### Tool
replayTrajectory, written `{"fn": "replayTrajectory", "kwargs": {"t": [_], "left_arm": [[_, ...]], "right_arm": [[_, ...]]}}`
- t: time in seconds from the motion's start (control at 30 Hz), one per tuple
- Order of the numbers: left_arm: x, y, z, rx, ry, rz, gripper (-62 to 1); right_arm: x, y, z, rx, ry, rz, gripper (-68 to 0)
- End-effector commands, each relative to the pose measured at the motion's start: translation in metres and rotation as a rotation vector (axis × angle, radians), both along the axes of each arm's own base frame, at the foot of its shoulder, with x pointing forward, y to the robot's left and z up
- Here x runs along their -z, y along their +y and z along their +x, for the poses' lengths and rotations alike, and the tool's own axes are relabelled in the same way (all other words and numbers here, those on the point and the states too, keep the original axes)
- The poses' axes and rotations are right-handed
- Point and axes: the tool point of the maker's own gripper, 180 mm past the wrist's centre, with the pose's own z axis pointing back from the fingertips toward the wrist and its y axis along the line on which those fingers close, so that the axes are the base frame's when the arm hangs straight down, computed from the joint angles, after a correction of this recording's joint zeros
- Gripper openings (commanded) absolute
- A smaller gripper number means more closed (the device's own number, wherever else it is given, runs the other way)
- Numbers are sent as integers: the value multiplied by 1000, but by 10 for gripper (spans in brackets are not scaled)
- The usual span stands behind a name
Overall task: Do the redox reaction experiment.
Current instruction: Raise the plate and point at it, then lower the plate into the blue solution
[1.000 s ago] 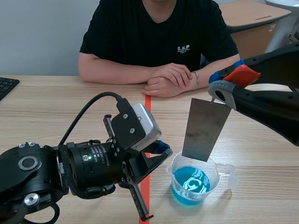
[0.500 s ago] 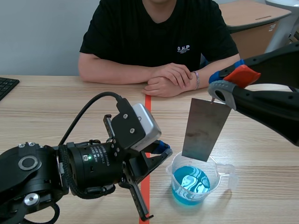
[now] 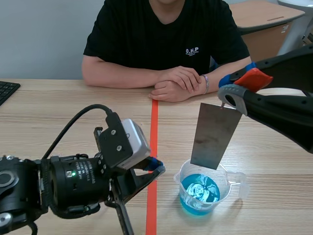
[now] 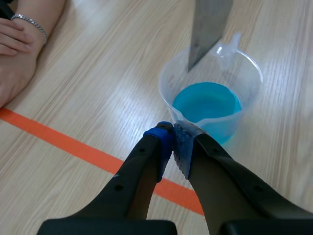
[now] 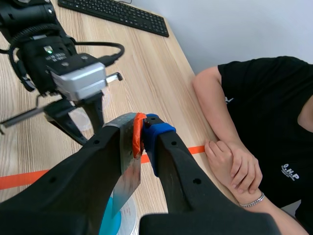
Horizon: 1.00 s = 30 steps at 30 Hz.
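Note:
A clear plastic beaker (image 3: 205,188) of blue liquid (image 3: 198,193) stands on the table right of the orange tape line. Over it hangs a grey metal plate (image 3: 215,134), upright, its lower edge about level with the beaker's rim. My right gripper (image 3: 230,95) is shut on a thin wire at the plate's top edge, and the plate hangs below its pads in the right wrist view (image 5: 143,132). My left gripper (image 3: 157,167) is shut on nothing, a short gap left of the beaker. In the left wrist view its tips (image 4: 172,142) meet just before the beaker (image 4: 210,93), with the plate (image 4: 208,24) above it.
A person sits across the table with folded hands (image 3: 173,83) resting near the far end of the tape line. A black keyboard (image 3: 6,90) lies at the far left edge. The left arm's body (image 3: 73,188) fills the near left.
My left arm has drawn back to the left, away from the beaker. The beaker, the plate and the right arm have stayed put.

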Motion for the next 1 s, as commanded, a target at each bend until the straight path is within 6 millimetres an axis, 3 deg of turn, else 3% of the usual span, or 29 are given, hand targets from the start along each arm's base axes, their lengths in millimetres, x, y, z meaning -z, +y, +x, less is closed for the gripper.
{"fn": "replayTrajectory", "kwargs": {"t": [0.0,0.2,0.4,0.77,0.97], "left_arm": [[-15,1,-2,-5,-25,-32,-564],[-15,33,-14,-35,-18,30,-564],[-1,82,-19,-149,2,133,-565],[21,169,-49,-377,96,272,-565],[29,203,-74,-527,170,308,-565]], "right_arm": [[-8,4,-4,-27,-14,20,-658],[-8,4,-4,-27,-14,20,-658],[-8,4,-4,-27,-14,19,-658],[0,-3,0,-8,14,33,-658],[8,-8,1,-8,28,46,-658]]}}
